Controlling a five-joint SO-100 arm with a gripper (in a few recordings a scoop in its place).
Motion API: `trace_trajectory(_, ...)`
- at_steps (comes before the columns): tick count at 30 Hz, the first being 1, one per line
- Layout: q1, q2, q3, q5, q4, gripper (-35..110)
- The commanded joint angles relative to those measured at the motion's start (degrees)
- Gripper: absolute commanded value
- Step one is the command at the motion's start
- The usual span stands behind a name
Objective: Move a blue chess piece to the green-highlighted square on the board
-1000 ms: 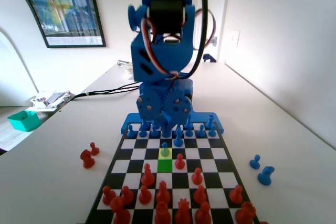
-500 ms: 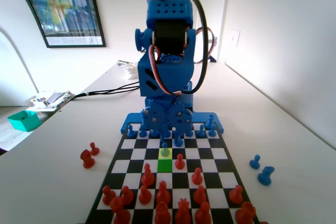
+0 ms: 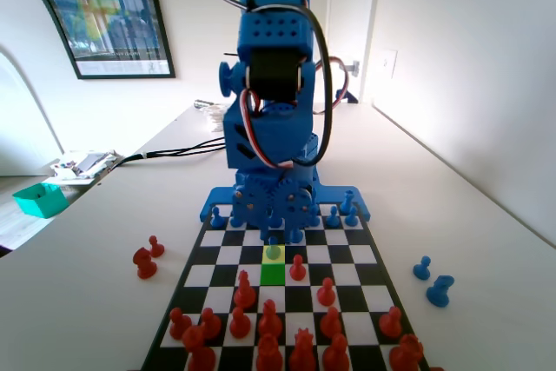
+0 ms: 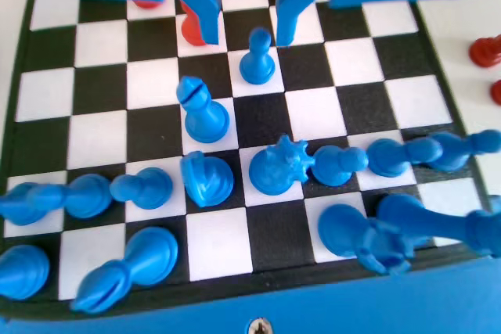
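Note:
The blue chess piece (image 3: 274, 250), a small pawn, stands on the yellow square in the fixed view. The green-highlighted square (image 3: 273, 274) lies just in front of it, bare. My gripper (image 3: 276, 234) hangs low over the board (image 3: 347, 255), right behind and above that pawn. In the wrist view the pawn (image 4: 257, 59) stands upright on a white square, its head level with the tips of my open gripper (image 4: 246, 35). One jaw is on each side of the head, and both are apart from it.
Blue back-row pieces (image 4: 274, 168) and a blue bishop (image 4: 202, 109) crowd the board (image 4: 102, 84) behind the pawn. A red pawn (image 3: 298, 267) stands right of the green square, with several red pieces (image 3: 269, 323) nearer. Off the board are two blue pieces (image 3: 433, 281) and red ones (image 3: 145, 260).
The arm has shifted slightly right, straightened over the centre file and come down. The gripper now sits lower, close over the pawn. No piece has moved.

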Motion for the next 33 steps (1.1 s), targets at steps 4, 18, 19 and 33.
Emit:
trace_trajectory(4,1.3,-0.3,0.1,-0.9,-1.4,13)
trace_trajectory(18,1.5,-1.0,2.9,-2.0,-5.4,10)
trace_trajectory(19,1.5,-1.1,2.9,-2.0,-5.5,9)
trace_trajectory(33,2.0,-1.1,3.7,-3.2,-6.9,1)
